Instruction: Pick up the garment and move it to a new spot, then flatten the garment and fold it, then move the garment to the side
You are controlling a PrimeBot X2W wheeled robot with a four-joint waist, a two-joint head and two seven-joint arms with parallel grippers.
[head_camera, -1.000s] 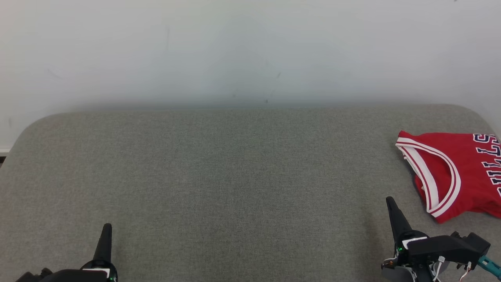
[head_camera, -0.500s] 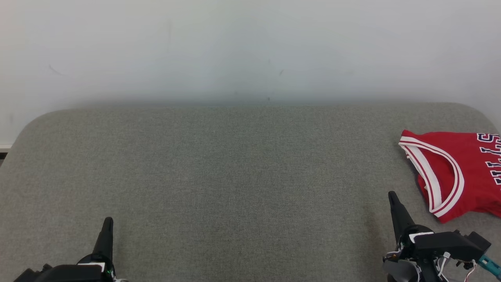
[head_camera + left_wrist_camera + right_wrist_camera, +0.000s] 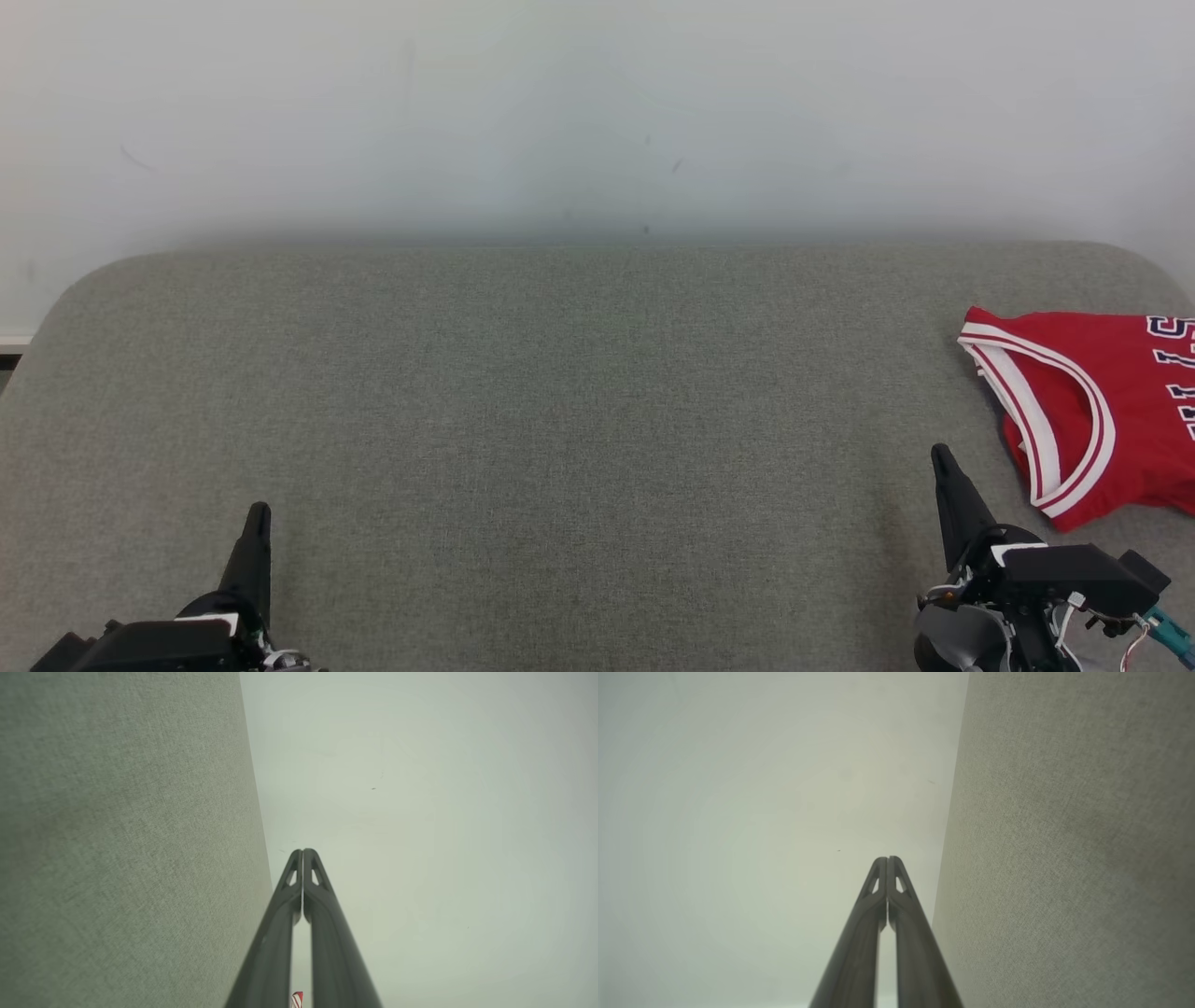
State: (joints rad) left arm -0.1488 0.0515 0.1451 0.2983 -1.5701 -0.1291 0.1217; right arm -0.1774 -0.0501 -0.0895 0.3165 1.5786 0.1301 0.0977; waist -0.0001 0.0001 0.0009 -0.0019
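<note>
Jersey, red basketball type with white-trimmed armhole, lies at far right of grey fabric surface, cut by frame edge. Right gripper near it, not touching, fingers pressed together, empty. Left gripper low left, well apart, likewise clenched on nothing

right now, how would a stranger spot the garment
Look at the wide grey padded surface below the white wall. At its right edge, beyond the right gripper, lies the jersey: bright red with white-striped trim and dark lettering against plain grey.
</note>
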